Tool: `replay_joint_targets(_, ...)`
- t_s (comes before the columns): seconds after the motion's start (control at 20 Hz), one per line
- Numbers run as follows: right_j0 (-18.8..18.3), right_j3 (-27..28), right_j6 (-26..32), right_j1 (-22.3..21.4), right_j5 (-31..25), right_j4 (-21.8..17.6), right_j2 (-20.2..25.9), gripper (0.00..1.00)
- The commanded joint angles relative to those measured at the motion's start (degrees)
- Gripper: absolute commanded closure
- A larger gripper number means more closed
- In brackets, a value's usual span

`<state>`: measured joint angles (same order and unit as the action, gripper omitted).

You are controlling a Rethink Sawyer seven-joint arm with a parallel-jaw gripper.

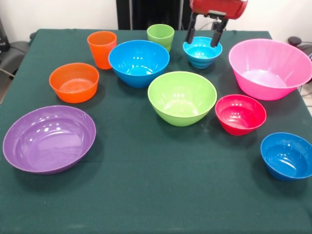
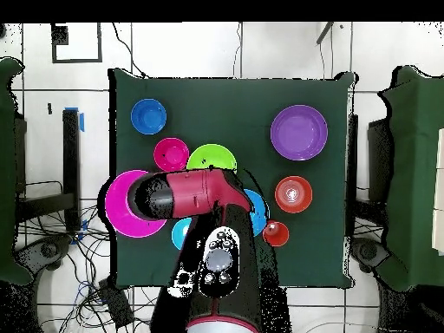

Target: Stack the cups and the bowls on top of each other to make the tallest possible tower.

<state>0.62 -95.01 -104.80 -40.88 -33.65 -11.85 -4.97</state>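
My gripper (image 1: pixel 203 39) hangs open and empty high above the table, its two black fingers (image 1: pixel 191 30) spread near the lime green bowl's edge. The light green cup (image 1: pixel 161 35) and orange cup (image 1: pixel 102 48) stand upright to the left of it. The large blue bowl (image 1: pixel 139 62), lime green bowl (image 1: pixel 182 97), pink bowl (image 1: pixel 270 68), red bowl (image 1: pixel 240 113), orange bowl (image 1: pixel 74 82), purple bowl (image 1: pixel 48 138) and two small blue bowls (image 1: pixel 286 155) all sit apart, right way up. In the overhead view the arm (image 2: pixel 195 192) hides the gripper and green cup.
Everything sits on a dark green tablecloth (image 1: pixel 156 195). In the overhead view the lime green bowl (image 2: pixel 211 159), pink bowl (image 2: pixel 117 208) and orange cup (image 2: pixel 276 233) ring the arm. Cables lie on the floor by the robot base.
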Motion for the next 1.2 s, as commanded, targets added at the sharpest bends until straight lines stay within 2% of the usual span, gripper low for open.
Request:
replay_joint_targets(0.05,1.63,-0.96,-2.22,2.8,-2.82,-0.66,5.7,0.0)
replay_joint_targets(0.55,4.71,0.63,-5.22,4.32,-2.69,-0.57,3.73,0.0)
replay_joint_targets(1.2,5.91,1.6,-6.18,6.68,-0.5,-0.44,2.83,0.0)
